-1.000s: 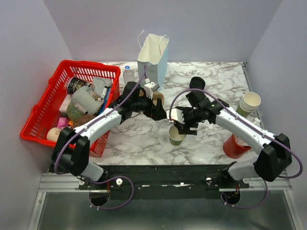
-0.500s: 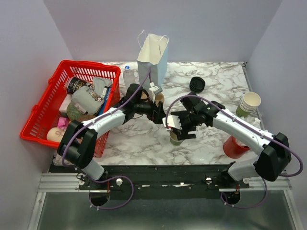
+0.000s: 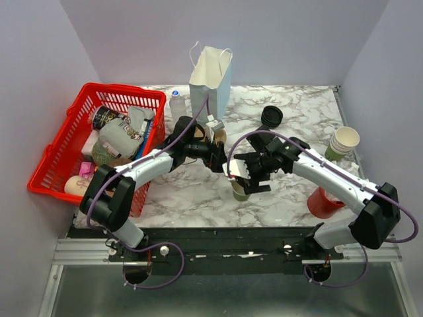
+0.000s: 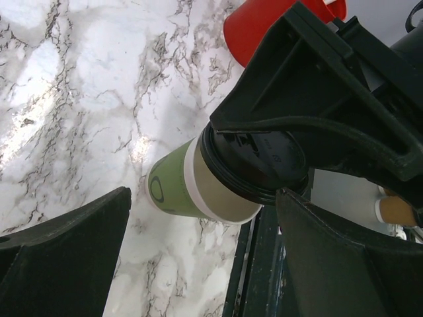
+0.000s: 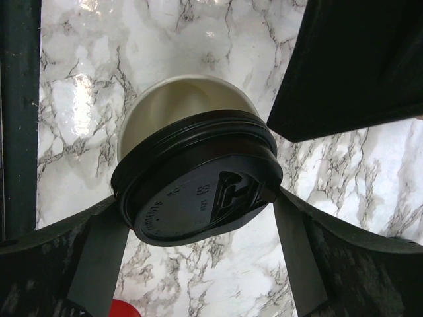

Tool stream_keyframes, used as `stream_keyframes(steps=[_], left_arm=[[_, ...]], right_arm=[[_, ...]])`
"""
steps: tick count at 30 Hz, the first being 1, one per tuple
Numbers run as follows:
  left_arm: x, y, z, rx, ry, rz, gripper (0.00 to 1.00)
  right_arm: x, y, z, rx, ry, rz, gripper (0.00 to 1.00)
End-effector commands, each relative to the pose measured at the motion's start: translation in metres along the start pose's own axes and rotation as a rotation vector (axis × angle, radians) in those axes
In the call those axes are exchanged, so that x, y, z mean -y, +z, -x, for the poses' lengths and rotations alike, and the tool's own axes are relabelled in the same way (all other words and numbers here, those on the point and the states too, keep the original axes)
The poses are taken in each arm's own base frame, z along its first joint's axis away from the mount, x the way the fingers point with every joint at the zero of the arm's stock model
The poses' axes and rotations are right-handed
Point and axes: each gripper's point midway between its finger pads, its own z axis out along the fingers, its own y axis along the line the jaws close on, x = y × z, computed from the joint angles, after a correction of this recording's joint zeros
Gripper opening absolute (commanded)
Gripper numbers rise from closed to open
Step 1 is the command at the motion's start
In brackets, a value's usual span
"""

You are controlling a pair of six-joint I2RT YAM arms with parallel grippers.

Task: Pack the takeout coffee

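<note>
The takeout coffee is an olive-green paper cup (image 3: 240,192) standing on the marble table near the front centre. My right gripper (image 3: 246,175) hovers right over it, spread wide around the round black sip lid (image 5: 195,198). The lid sits tilted on the cup's rim, and the white inside (image 5: 178,102) still shows behind it. In the left wrist view the cup (image 4: 178,188) and lid (image 4: 264,165) appear just ahead of my left gripper (image 4: 203,198). That gripper (image 3: 221,157) stands open just left of the cup, touching nothing.
A white paper bag (image 3: 211,76) stands open at the back centre with a small bottle (image 3: 177,102) beside it. A full red basket (image 3: 59,152) is at the left. Spare black lids (image 3: 271,116), stacked green cups (image 3: 342,142) and a red cup (image 3: 324,201) are at the right.
My right gripper has moved only slightly with the lid, staying at the open cup's mouth. The left gripper has swung in closer to the cup.
</note>
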Motion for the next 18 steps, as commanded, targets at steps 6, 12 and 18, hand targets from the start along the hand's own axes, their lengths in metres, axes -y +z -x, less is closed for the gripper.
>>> stream_keyframes(steps=[6, 12, 18], left_arm=[[0.007, 0.016, -0.021, -0.042, -0.003, -0.092, 0.99], [0.005, 0.02, -0.031, -0.042, -0.04, -0.099, 0.99], [0.0, 0.024, -0.037, -0.046, -0.066, -0.092, 0.98]], right_arm=[[-0.007, 0.016, 0.002, 0.007, 0.019, 0.026, 0.97], [-0.015, 0.022, 0.008, 0.045, 0.035, 0.036, 1.0], [-0.019, 0.025, 0.009, 0.06, 0.059, 0.025, 1.0]])
